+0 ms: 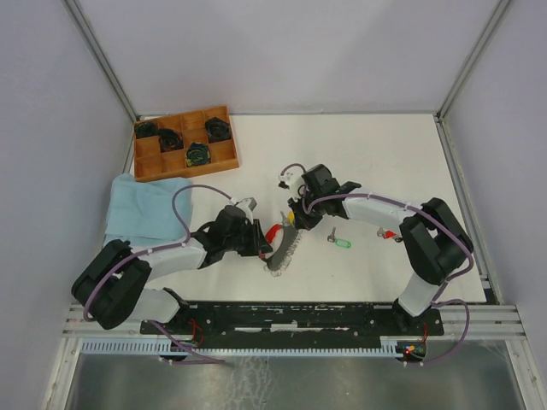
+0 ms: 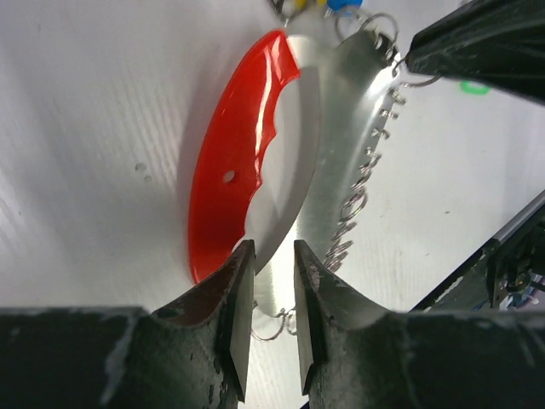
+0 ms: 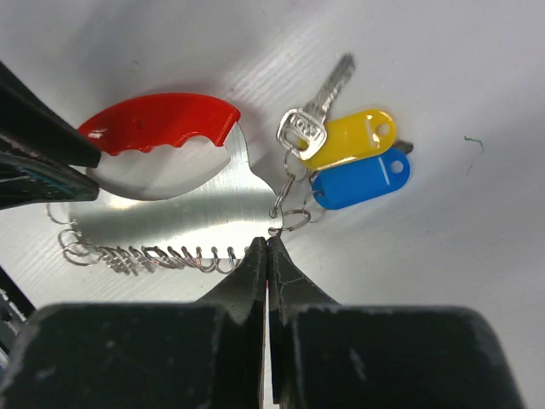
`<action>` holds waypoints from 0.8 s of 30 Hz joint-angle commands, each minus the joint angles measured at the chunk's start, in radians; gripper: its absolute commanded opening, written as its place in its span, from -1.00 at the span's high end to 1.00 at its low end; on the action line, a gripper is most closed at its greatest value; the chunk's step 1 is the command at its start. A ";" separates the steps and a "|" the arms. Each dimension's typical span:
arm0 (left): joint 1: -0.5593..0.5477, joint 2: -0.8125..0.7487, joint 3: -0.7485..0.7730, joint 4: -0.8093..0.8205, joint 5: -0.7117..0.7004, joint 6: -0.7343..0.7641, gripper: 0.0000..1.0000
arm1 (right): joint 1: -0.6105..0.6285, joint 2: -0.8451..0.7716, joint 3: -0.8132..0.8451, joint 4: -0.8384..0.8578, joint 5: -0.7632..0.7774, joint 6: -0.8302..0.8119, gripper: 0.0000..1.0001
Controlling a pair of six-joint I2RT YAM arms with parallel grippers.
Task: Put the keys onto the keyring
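Observation:
A silver metal plate (image 3: 183, 217) with a red grip (image 3: 162, 123) and a row of wire rings (image 3: 153, 256) lies between the arms, and also shows in the top view (image 1: 280, 248). The small keyring (image 3: 295, 220) hangs at its corner. It carries one silver key (image 3: 319, 102) and yellow (image 3: 349, 136) and blue (image 3: 362, 181) tags. My right gripper (image 3: 269, 243) is shut with its tips on that ring. My left gripper (image 2: 271, 290) is part open at the plate's narrow end (image 2: 281, 256). A green-headed key (image 1: 340, 243) and a red-headed key (image 1: 389, 234) lie loose to the right.
A brown compartment tray (image 1: 224, 158) holding dark round coils stands at the back left. A light blue cloth (image 1: 145, 205) lies behind my left arm. The black base rail (image 1: 299, 312) runs along the near edge.

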 commanded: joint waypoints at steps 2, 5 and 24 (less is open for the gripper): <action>0.023 -0.108 0.100 -0.033 -0.056 0.083 0.34 | 0.000 -0.116 0.039 0.042 -0.107 -0.062 0.98; 0.046 -0.129 0.123 -0.009 -0.054 0.112 0.33 | 0.000 -0.165 0.038 0.073 -0.130 -0.083 0.98; 0.103 -0.204 -0.037 0.691 0.100 0.412 0.33 | 0.000 -0.380 0.015 0.142 -0.247 -0.200 0.99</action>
